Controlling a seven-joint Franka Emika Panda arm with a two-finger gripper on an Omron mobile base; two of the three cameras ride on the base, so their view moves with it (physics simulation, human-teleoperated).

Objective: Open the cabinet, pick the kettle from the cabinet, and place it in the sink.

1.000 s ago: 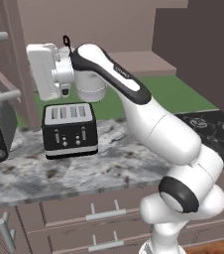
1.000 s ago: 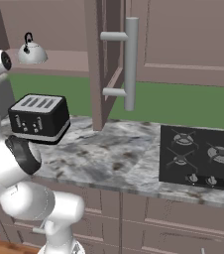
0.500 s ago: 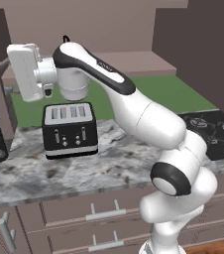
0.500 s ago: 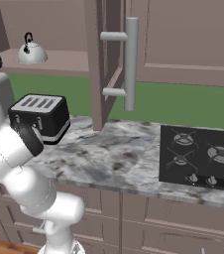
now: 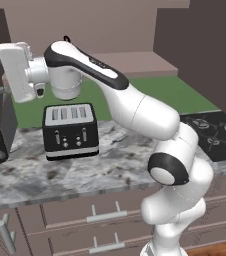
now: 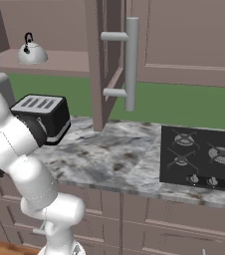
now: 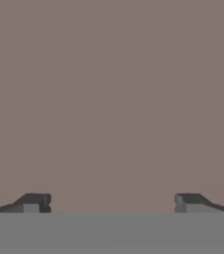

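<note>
— Two dark fingertips (image 7: 34,202), that's what I can make out of the gripper (image 7: 112,203) from the hand's own camera, standing far apart with nothing between them, and behind them a flat mauve-brown surface.

— And the arm?

— It reaches up and to its left, the white hand raised above the black toaster (image 5: 70,131) on the grey marbled counter (image 5: 85,172). From behind I cannot see the finger ends there.

— Where's the kettle (image 6: 32,51)?

— Up on the cabinet (image 6: 115,60) shelf, small and silvery with a thin black arched handle, sitting upright, well to the left of the swung-out door. The hand isn't touching it.

— So the door's open?

— Yes, it stands edge-on toward us, its long grey bar handle (image 6: 131,63) vertical, sticking out over the counter. Green wall shows under the shelf.

— Anything else about?

— A black cooktop (image 6: 203,159) set in the counter to the right, well apart from the toaster, and drawers (image 5: 102,217) with horizontal handles beneath.
</note>
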